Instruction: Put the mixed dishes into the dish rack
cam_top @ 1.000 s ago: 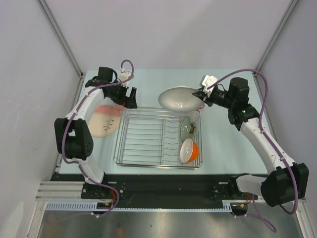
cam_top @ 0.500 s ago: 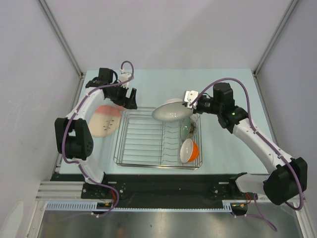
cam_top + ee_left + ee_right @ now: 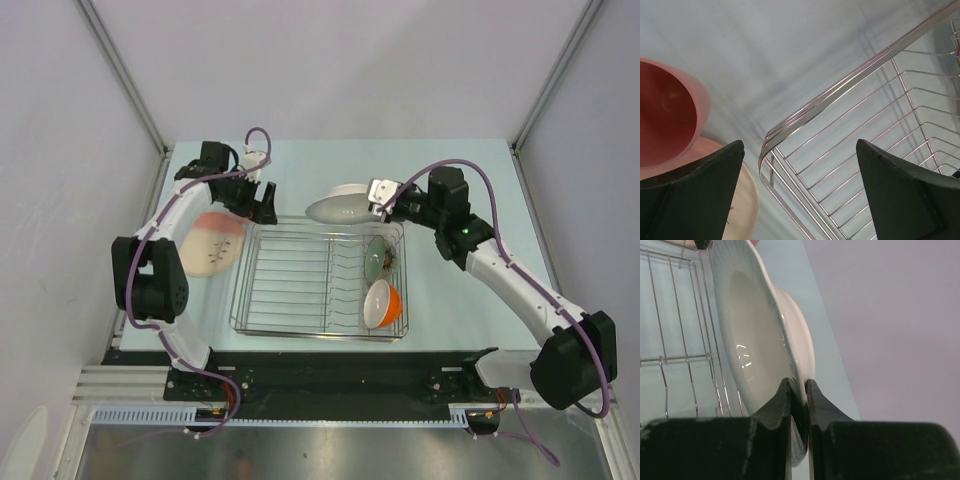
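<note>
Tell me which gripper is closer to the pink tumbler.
Left. The left gripper hangs open beside the pink tumbler; the right gripper is across the dish rack, clamping the white plate.

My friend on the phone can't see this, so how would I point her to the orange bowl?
Find the silver wire dish rack in the middle of the table. Two bowls stand on edge at its right end. The orange bowl sits at the near corner, white inside, unlike the sage-green bowl behind it.
</note>
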